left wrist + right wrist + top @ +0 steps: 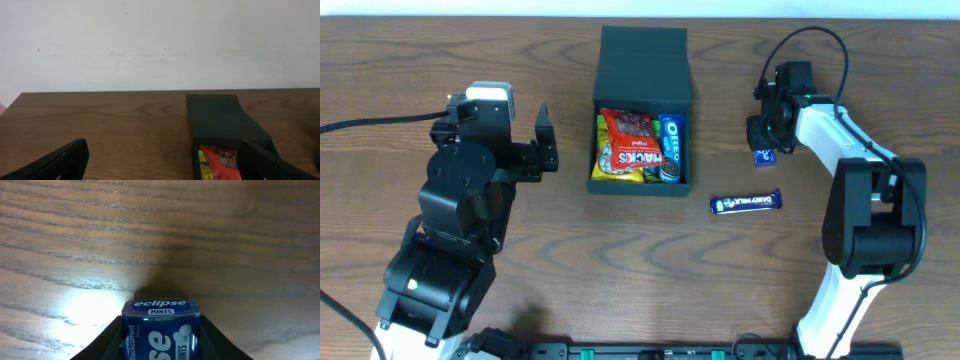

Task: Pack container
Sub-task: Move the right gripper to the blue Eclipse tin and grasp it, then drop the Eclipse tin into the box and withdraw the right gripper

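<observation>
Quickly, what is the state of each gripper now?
Left gripper: open, empty.
Right gripper: shut on the small blue rectangular Eclipse mints box.

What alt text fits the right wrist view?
A blue Eclipse Mints pack sits low centre, held by the right gripper, its dark fingers on either side. Behind it is the wood-grain table, with glare at left.

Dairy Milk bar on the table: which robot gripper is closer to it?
Right. The right gripper, shut on the Eclipse mints box, is just behind the Dairy Milk bar; the left gripper is far across, past the container.
</observation>
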Controlling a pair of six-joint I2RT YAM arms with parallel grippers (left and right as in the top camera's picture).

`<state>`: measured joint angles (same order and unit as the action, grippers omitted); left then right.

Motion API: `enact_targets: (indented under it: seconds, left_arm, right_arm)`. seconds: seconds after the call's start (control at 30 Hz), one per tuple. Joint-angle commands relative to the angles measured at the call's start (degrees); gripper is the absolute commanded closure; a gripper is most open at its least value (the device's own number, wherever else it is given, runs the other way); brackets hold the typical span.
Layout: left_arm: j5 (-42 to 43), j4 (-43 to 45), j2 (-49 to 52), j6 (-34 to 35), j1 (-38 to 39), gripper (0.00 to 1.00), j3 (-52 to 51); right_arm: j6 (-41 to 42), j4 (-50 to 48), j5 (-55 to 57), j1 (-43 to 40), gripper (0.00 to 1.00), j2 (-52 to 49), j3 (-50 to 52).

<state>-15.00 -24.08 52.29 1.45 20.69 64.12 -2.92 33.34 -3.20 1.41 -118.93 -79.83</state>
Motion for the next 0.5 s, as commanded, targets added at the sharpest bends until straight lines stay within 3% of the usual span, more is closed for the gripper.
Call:
enact_targets:
  seconds: [0.0, 0.23, 0.47]
  left_arm:
    - [0.0, 0.2, -0.3, 0.0, -0.2, 0.05, 1.0]
    - [0.0, 0.4, -0.3, 0.0, -0.2, 0.05, 1.0]
    - [0.0, 0.3, -0.3, 0.0, -0.2, 0.05, 1.0]
  right_arm:
    - [2.3, 1.9, -5.8, -0.2, 0.74, -0.6, -1.0]
    - [11.2, 15.0, -12.7, 2.5, 0.83, 0.6, -11.6]
    - [15.8, 24.8, -14.1, 11.0, 0.83, 0.6, -22.5]
